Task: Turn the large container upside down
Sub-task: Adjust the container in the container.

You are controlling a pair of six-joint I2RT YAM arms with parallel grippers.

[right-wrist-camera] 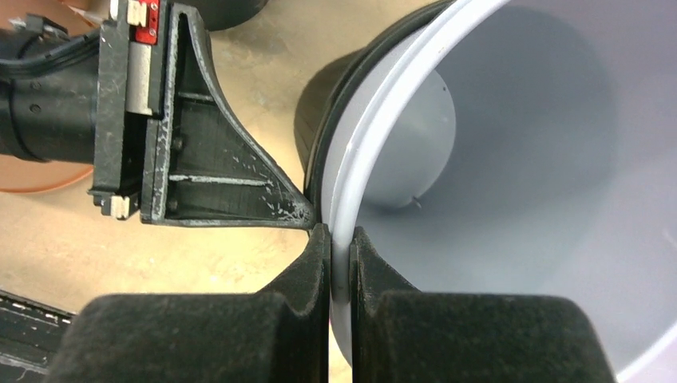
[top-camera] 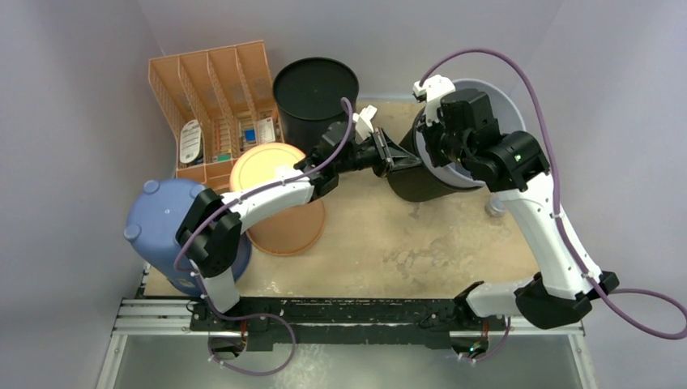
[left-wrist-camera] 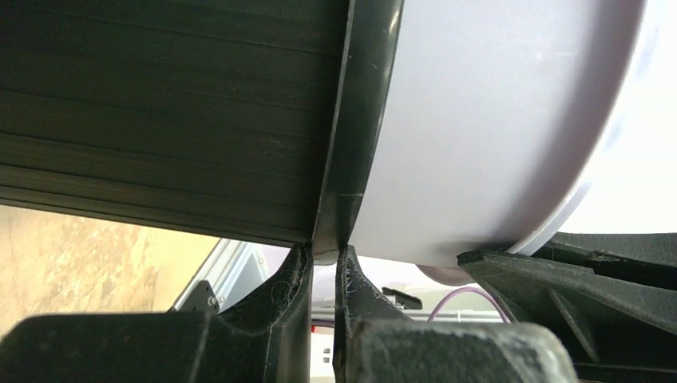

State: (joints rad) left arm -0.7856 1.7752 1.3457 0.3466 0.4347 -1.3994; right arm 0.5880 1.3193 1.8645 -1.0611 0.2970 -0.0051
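Observation:
A pale grey container [top-camera: 494,101] lies tilted on its side, nested inside a black ribbed container [top-camera: 413,185] at the table's back right. My left gripper [top-camera: 397,160] is shut on the black container's rim [left-wrist-camera: 351,159], with the ribbed wall [left-wrist-camera: 160,120] to one side and the grey wall [left-wrist-camera: 479,120] to the other. My right gripper [right-wrist-camera: 341,247] is shut on the grey container's rim [right-wrist-camera: 375,136], one finger inside the bowl [right-wrist-camera: 519,159]. The left gripper's finger [right-wrist-camera: 239,183] meets the rim just beside it. In the top view the right gripper [top-camera: 435,139] sits at the open mouth.
An orange divided crate [top-camera: 215,93] stands at the back left with an upright black bucket [top-camera: 316,89] next to it. An orange bucket [top-camera: 279,203] stands under my left arm. A blue container [top-camera: 162,219] is at the left edge. A small grey object [top-camera: 494,207] lies near the right arm.

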